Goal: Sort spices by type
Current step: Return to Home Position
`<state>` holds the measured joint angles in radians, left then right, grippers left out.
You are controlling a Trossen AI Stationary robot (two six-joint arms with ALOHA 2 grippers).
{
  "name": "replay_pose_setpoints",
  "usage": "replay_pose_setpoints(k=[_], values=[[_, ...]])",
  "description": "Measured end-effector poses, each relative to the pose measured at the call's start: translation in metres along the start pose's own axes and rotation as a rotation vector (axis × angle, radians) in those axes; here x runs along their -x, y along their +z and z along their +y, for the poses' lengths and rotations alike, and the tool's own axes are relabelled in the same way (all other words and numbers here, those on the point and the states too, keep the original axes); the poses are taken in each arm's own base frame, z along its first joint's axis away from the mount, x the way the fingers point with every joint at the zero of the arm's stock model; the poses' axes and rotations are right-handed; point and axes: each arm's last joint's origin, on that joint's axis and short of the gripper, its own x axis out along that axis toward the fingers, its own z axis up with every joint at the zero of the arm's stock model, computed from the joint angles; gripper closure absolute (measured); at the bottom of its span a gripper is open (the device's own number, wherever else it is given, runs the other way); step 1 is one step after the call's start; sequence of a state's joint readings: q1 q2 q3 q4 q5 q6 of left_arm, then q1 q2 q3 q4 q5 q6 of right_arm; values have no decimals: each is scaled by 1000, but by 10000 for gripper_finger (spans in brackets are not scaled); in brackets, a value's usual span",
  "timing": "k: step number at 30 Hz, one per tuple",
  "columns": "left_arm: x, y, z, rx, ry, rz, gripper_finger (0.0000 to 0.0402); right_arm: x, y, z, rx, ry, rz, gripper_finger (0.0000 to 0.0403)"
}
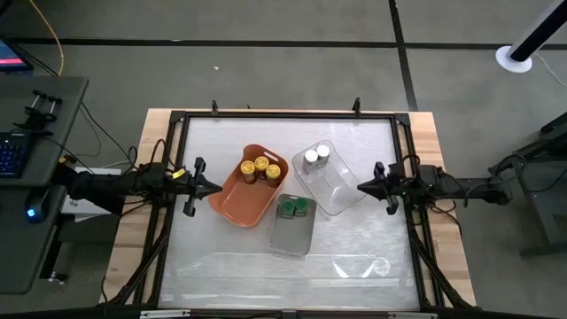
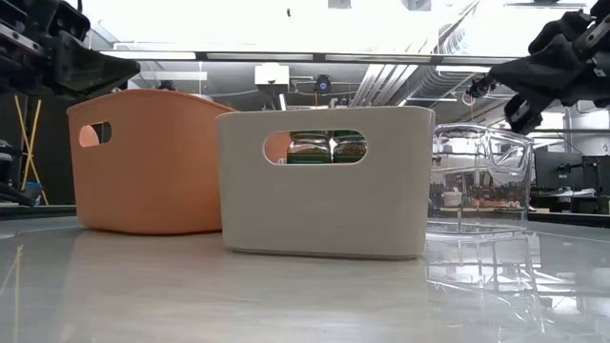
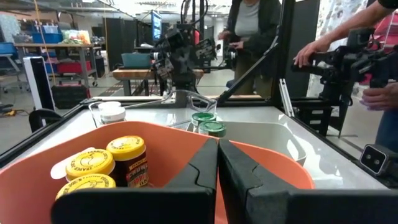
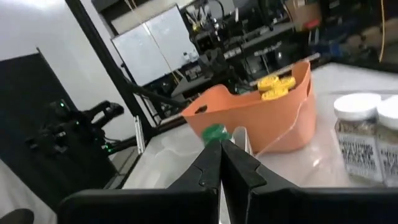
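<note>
Three yellow-lidded jars [image 1: 260, 167] stand in the orange tray [image 1: 249, 184]. Two silver-white-lidded jars [image 1: 316, 156] stand in the clear tray [image 1: 330, 178]. Two green-lidded jars [image 1: 295, 208] stand in the grey tray [image 1: 293, 226]. My left gripper [image 1: 215, 187] hovers shut just left of the orange tray, holding nothing. My right gripper [image 1: 361, 186] hovers shut just right of the clear tray, holding nothing. In the left wrist view the yellow-lidded jars [image 3: 106, 163] sit left of my shut fingers [image 3: 217, 149]. In the right wrist view the silver-white-lidded jars [image 4: 367, 134] show beside my shut fingers [image 4: 221, 149].
The three trays cluster at the table's middle, touching or nearly so. A black frame [image 1: 283, 115] runs round the table edge. People [image 3: 252, 28] stand beyond the right side. Open tabletop lies toward the near edge [image 1: 283, 275].
</note>
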<state>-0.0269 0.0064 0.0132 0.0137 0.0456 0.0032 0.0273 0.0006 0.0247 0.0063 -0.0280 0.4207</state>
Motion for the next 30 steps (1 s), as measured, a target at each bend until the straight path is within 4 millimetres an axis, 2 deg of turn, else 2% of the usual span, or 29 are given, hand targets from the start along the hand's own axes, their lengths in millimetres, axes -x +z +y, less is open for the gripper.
replay_pose_setpoints(k=[12,30], values=[[-1,-1,0,1,5,13,401,-1,-4,-1,419,-14,-1,402],[-1,-1,0,1,5,13,401,-2,-5,-2,421,-17,13,402]])
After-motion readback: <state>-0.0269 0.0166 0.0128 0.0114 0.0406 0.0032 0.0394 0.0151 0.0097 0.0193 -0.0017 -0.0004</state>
